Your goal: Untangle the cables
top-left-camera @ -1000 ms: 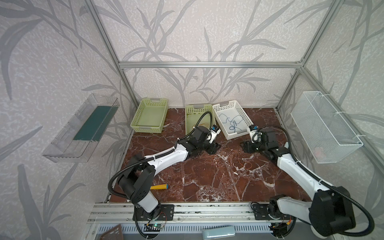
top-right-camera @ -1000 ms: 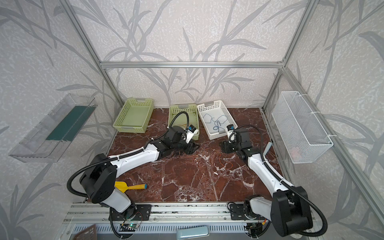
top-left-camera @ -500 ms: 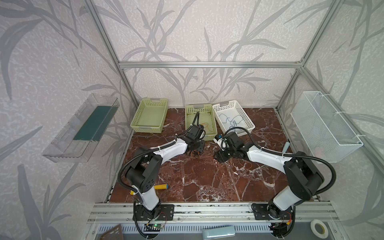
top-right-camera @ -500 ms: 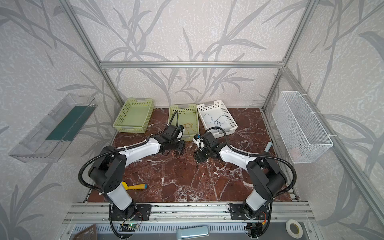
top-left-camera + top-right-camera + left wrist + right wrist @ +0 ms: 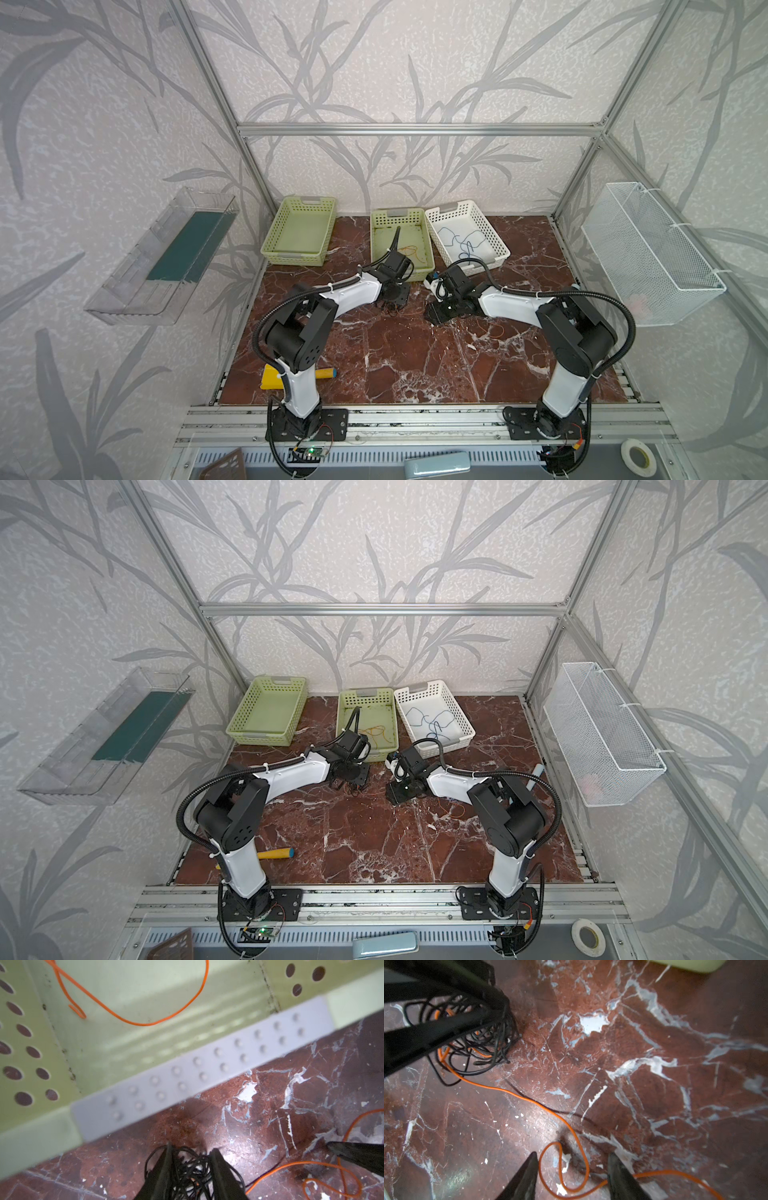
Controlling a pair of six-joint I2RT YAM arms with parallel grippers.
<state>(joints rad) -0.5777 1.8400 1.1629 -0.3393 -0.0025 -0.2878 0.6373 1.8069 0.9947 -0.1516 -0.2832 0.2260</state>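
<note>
One orange cable (image 5: 527, 1100) rightward from black tangle (image 5: 496, 1049)

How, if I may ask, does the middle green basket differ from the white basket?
The middle green basket holds an orange cable; the white basket holds blue cable. The green basket sits straight; the white basket is turned askew. Both are perforated plastic.

Bench (image 5: 654, 1084): polished stone look, red-brown with white veining, glossy (bright reflections show on it). Middle green basket (image 5: 124, 1043): perforated moulded plastic, matt, with dark grime along its inner seams. Grey strip (image 5: 197, 1068) on its rim: smooth plastic, studded. White basket (image 5: 451, 209), just beside the green basket: the same perforated plastic. Orange cable (image 5: 529, 1101) near the green basket: smooth, slightly glossy sheath. Dark cables (image 5: 483, 1043): matt black sheath.
</note>
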